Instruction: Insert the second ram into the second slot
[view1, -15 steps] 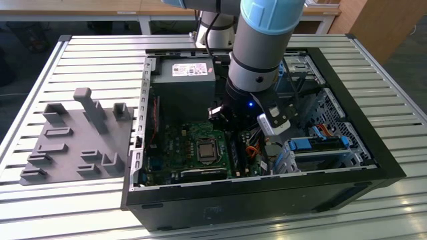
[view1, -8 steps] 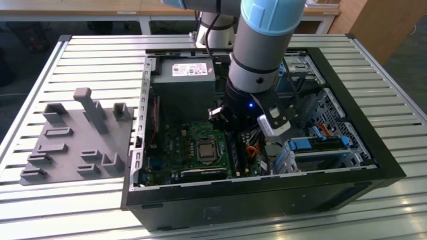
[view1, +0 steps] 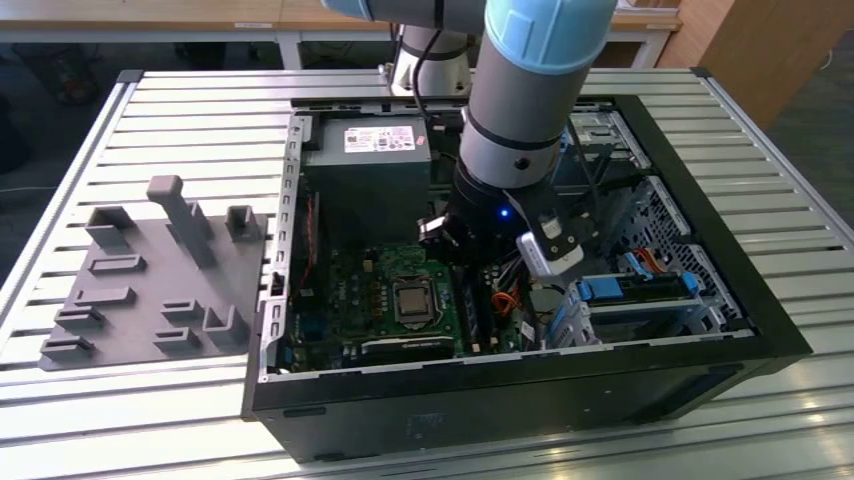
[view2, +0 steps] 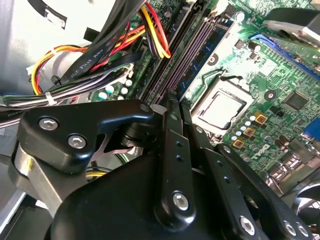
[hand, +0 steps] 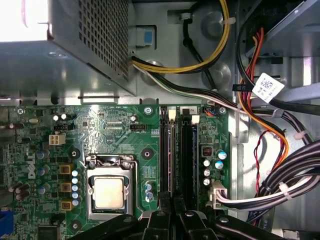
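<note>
My gripper (view1: 467, 262) reaches down inside the open computer case (view1: 747, 300), over the green motherboard (view1: 360, 300). In both wrist views its black fingers (view2: 172, 150) stand pressed together, shut. Their tips (hand: 173, 202) are right over one end of the two long dark memory slots (hand: 176, 155) beside the processor socket (hand: 109, 192). The same slots (view2: 192, 50) run away from the fingertips in the second wrist view. The second ram is hidden; I cannot tell whether a stick sits in a slot.
A bundle of coloured and black cables (view2: 100, 55) hangs close beside the slots. The grey power supply (view1: 367, 140) fills the case's far left corner. Drive bays with light-blue latches (view1: 634, 290) lie on the exterior view's right. A grey fixture plate (view1: 147, 280) rests on the slatted table.
</note>
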